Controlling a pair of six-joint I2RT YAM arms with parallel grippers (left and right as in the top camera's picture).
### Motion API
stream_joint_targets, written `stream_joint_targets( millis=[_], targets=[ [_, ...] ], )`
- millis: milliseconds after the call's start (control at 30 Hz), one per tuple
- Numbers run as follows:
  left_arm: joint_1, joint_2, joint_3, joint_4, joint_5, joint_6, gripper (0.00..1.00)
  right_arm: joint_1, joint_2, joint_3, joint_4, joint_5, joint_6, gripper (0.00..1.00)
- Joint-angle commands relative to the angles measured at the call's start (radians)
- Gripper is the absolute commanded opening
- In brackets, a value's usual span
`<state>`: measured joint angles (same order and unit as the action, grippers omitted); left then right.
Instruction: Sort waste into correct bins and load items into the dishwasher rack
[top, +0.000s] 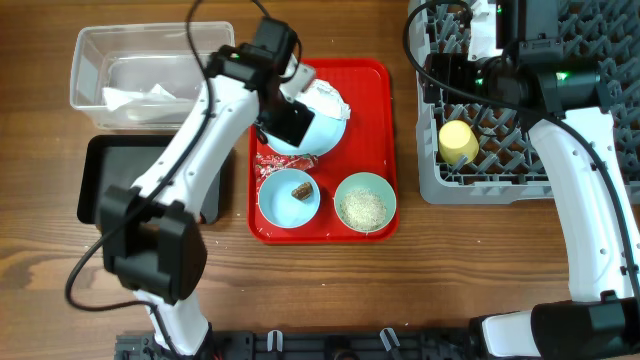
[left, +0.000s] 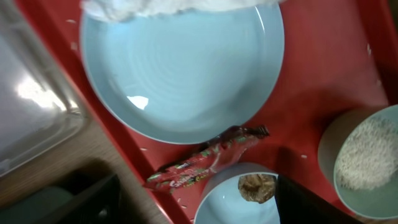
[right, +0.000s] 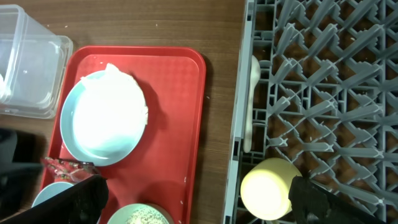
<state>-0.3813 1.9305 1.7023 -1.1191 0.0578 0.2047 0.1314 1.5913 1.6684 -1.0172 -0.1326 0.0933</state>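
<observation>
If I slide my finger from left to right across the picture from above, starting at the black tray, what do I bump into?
Black tray → light blue bowl with the brown lump → pale green bowl of rice → yellow cup in the grey rack.

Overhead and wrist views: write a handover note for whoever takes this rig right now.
Left gripper: open, empty, above the red plastic serving tray.
Right gripper: open, empty, above the tray-side edge of the grey plastic grid dishwasher rack.
Done: small yellow cup is in the rack; white crumpled material lies in the clear rectangular plastic tub.
To do, all on the tray: round light blue plate carrying crumpled white tissue, red printed wrapper, small light blue bowl holding a small brown lump, small pale green bowl holding white rice-like grains.
Nothing visible in the shallow black rectangular tray; no carrot in view.
</observation>
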Motion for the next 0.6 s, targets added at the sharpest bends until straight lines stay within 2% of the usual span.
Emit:
stream_joint_targets(
  millis=[0,400,500,567],
  targets=[
    [0.006,0.069,-0.002,-0.008,-0.010,0.050,0.80,-0.006,0.004,-0.007,-0.005,0.010,0.011,0.97],
    [0.013,0.264,-0.002,0.000,0.043,0.055,0.80,-0.006,0.004,-0.007,-0.018,0.010,0.007,0.97],
    [0.013,0.267,-0.002,0.003,0.042,0.054,0.69,-0.006,0.004,-0.007,-0.016,0.010,0.007,0.96],
    [0.014,0.267,-0.002,0.004,0.042,0.054,0.49,-0.006,0.004,-0.007,-0.017,0.011,0.007,0.96]
  ],
)
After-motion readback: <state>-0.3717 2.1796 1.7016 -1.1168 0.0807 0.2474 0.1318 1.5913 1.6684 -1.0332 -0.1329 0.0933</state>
